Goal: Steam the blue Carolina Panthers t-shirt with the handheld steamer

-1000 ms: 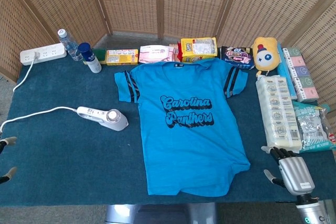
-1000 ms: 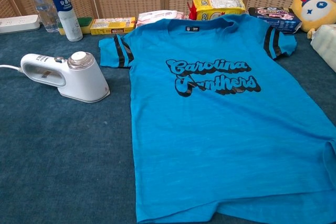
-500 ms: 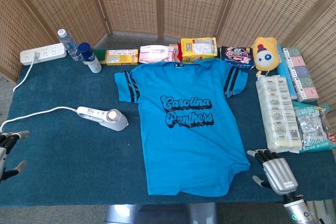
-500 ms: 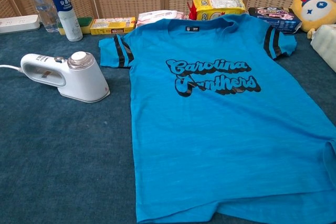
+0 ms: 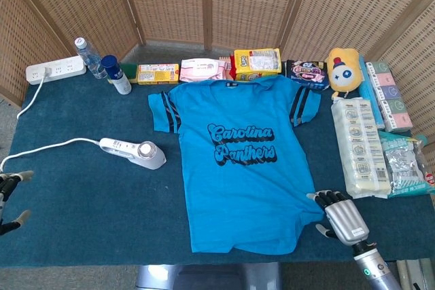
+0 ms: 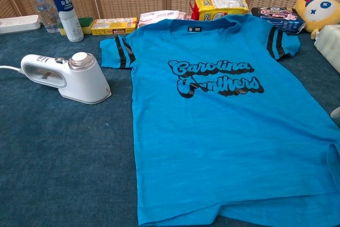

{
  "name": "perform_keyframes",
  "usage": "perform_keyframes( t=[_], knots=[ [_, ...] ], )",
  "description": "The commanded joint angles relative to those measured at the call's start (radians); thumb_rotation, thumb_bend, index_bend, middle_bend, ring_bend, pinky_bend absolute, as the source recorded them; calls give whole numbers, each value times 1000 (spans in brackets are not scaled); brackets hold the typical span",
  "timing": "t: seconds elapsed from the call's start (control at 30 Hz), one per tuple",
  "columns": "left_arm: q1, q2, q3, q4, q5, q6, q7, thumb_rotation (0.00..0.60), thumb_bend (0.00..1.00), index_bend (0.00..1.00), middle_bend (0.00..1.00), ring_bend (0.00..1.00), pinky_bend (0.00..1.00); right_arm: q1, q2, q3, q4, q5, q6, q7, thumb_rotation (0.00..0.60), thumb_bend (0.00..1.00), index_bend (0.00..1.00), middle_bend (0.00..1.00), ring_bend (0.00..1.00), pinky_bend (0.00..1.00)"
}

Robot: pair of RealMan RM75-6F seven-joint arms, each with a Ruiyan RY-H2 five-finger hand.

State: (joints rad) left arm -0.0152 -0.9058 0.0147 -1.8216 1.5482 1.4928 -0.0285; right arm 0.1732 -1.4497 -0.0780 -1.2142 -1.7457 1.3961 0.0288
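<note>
1. The right hand (image 5: 342,213) lies at the near right of the table, palm down, its fingers spread and holding nothing; its fingertips are at the lower right hem of the t-shirt (image 5: 242,159), though contact cannot be told for sure.
2. The left hand (image 5: 9,195) shows only at the far left edge of the head view, partly cut off; what fingers show are apart and hold nothing, and it is well apart from the steamer (image 5: 134,151).
3. The blue t-shirt lies flat, face up, in the middle of the dark blue table cover (image 5: 81,215), collar toward the back, "Carolina Panthers" lettering across the chest, dark stripes on both sleeves.
4. The white handheld steamer rests on the cover to the left of the shirt, near its left sleeve but not touching it. Its white cord (image 5: 47,147) runs off toward the left edge.
5. At the back left sit a white power strip (image 5: 56,69), a clear water bottle (image 5: 88,58) and a blue-capped spray bottle (image 5: 116,75).
6. Along the back edge behind the collar stands a row of snack packets (image 5: 204,69), with a yellow pack (image 5: 257,63) among them.
7. At the right sit a yellow plush toy (image 5: 343,69), a long white pack (image 5: 360,144) and further wrapped goods beside it.
</note>
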Motion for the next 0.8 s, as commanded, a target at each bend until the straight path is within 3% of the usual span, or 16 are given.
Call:
perform_keyframes(
  t=[0.03,0.47,0.8],
  knots=[
    [3,0,2,5,-4,2,-5,600,231,207,312,234,313,12,-16,3,16,-3,-8,-3,600,225,272,320,286,326],
    [11,-7,7,40,-19,1,-39,600,231,207,312,234,313,71,-73,18,56,-12,-32,-12,600,229,397,366,335,359],
    [7,-17,7,59,-29,-11,-50,600,231,207,310,234,313,94,-83,10,71,-6,-51,-27,600,336,513,442,413,436]
  ],
)
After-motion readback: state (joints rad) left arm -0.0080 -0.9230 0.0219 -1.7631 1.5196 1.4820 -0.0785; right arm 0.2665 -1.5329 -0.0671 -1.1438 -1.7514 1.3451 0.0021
